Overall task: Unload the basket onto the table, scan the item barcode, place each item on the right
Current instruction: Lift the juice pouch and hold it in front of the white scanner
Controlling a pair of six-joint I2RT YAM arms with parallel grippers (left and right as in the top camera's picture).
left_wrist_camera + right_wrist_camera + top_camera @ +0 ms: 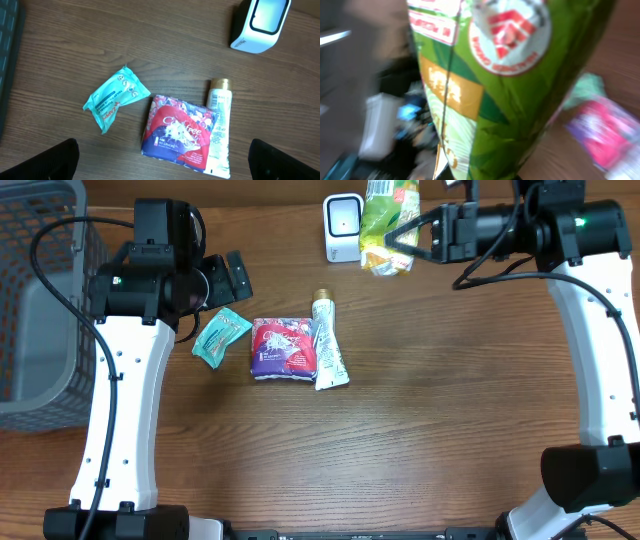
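Observation:
My right gripper [400,235] is shut on a green snack bag [388,220], holding it in the air just right of the white barcode scanner [343,227] at the table's far edge. In the right wrist view the green bag [505,85] fills the frame, blurred, and hides the fingers. In the overhead view a barcode shows on it. My left gripper [222,288] hangs open above the table. Nothing lies between its black fingertips [60,160]; it is near a teal packet [115,97].
A red and purple liner pack [283,347] lies mid-table. A white tube with a gold cap [327,345] lies against its right side. The teal packet [220,335] is to their left. A grey mesh basket [40,300] stands at the left edge.

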